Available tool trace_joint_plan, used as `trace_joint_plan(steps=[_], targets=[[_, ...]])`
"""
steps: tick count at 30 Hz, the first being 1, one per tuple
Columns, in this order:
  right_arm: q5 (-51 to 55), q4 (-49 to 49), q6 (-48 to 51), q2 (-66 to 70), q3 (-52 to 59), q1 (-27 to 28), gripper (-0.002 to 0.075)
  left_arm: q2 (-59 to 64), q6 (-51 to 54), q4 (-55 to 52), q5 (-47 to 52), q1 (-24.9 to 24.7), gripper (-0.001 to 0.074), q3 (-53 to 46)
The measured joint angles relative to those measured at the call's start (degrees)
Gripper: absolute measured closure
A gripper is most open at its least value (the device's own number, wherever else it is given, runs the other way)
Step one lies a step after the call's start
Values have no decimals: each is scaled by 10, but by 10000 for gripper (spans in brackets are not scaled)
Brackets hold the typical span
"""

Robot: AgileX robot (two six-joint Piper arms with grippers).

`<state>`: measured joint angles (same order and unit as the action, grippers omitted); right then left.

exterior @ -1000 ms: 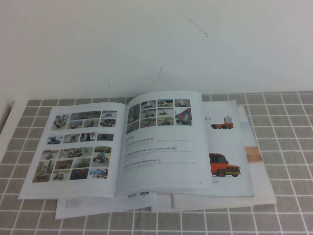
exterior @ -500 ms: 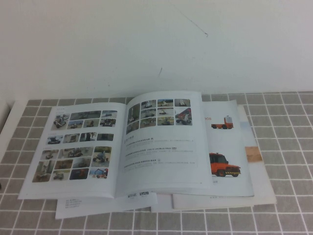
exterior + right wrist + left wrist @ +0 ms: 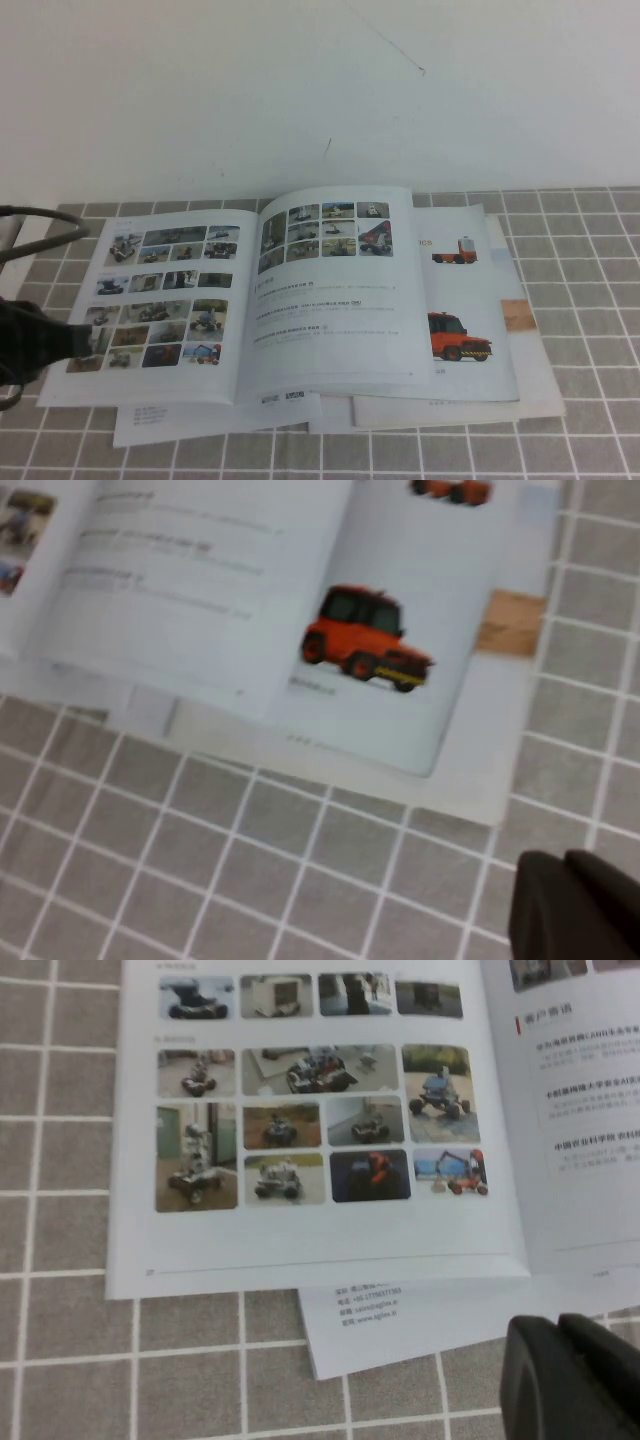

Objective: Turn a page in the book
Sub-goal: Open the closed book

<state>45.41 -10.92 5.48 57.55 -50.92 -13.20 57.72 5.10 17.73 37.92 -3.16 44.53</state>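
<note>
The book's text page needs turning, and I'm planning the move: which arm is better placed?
Probably right: the page has its free edge on that side, near the right claw over the tiled cloth. The left claw sits by the left-hand leaf of the book.

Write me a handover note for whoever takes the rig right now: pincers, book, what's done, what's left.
Left pincer: over the tiled table near the book's left front corner, holding nothing.
Right pincer: over bare tiles off the right front of the paper stack, holding nothing.
Book lies open and flat on a truck brochure and a white sheet.
The page, with a photo grid above text, is on the right side, untouched.
Done: nothing yet.
Left: lift that page's edge and turn it over.
</note>
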Motion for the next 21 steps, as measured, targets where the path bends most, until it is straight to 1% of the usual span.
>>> trace_joint_plan(steps=[1,2,5,10,15,21], targets=[[10,-39,44,12,0,0,729,22,22,19,-2,0,737,0],[11,-61,67,20,0,0,729,33,41,31,-4,0,737,0],[9,-117,117,58,0,0,729,74,96,87,-7,0,737,0],[9,-220,213,171,-20,0,729,114,198,183,-9,0,737,0],[5,-327,308,283,-59,0,729,145,256,237,-24,0,737,0],[12,-398,402,395,-99,0,729,172,284,273,-35,0,737,0]])
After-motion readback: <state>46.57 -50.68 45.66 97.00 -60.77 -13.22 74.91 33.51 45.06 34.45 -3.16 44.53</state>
